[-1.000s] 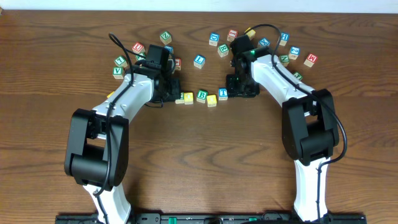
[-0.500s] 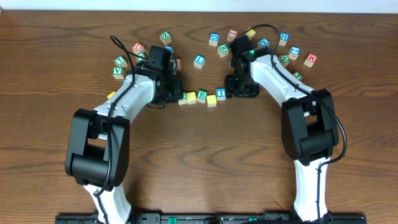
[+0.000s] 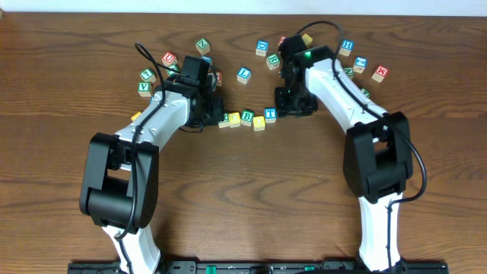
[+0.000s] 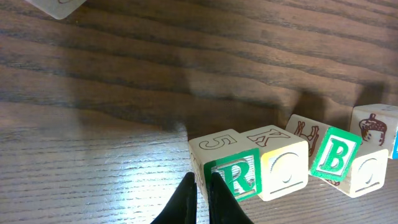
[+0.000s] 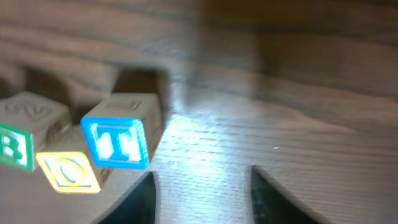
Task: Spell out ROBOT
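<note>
Five letter blocks lie in a loose row on the table: green R (image 3: 223, 120), yellow O (image 3: 234, 118), green B (image 3: 246, 116), a second yellow O (image 3: 259, 122) and blue T (image 3: 270, 114). My left gripper (image 3: 215, 116) is shut and empty, with its tips (image 4: 200, 186) against the left side of the R block (image 4: 235, 175), beside O (image 4: 285, 168) and B (image 4: 336, 154). My right gripper (image 3: 293, 106) is open and empty (image 5: 205, 193), just right of the T block (image 5: 118, 142). The O (image 5: 69, 171) and B (image 5: 15, 146) blocks show beyond it.
Several loose letter blocks (image 3: 379, 73) are scattered along the far side, some behind the left arm (image 3: 169, 58) and some behind the right arm. Several blocks lie between the arms. Bare wood lies in front of the row.
My left gripper has nudged the R and O blocks right toward B. The T block has slid slightly left into the row. My right gripper has drawn back a little from T.
</note>
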`<state>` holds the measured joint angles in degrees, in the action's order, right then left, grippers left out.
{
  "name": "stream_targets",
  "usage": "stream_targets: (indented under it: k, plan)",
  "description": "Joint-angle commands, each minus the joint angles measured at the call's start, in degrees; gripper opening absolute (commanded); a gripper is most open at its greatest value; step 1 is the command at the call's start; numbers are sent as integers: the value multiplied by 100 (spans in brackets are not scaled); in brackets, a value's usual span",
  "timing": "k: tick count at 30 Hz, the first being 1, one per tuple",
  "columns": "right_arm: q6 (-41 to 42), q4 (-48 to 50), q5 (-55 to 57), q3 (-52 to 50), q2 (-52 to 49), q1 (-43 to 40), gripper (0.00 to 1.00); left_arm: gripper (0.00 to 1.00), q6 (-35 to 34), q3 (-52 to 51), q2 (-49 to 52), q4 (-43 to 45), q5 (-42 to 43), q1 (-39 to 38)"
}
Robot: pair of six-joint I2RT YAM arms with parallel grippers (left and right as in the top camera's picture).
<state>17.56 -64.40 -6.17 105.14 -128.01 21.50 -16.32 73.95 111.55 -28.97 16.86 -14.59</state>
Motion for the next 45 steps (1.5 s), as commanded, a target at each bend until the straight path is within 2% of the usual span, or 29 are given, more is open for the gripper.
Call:
stream_targets:
  k: [1, 3, 4, 26, 45]
  plan:
    - [-111, -33, 20, 83, 140, 308, 18, 8, -9, -109, 168, -2, 44, -28]
    - [-107, -15, 20, 83, 140, 404, 4, 8, -9, -109, 168, -4, 42, -28]
    - [-83, -11, 20, 83, 140, 446, 1, 8, -9, -109, 168, -4, 42, -28]
    - [177, 334, -22, -232, 136, 1034, 1, 8, -9, -111, 168, -7, 42, -28]
    - [352, 817, 39, -492, 133, 1060, 2, 8, -9, -111, 168, -7, 44, -28]
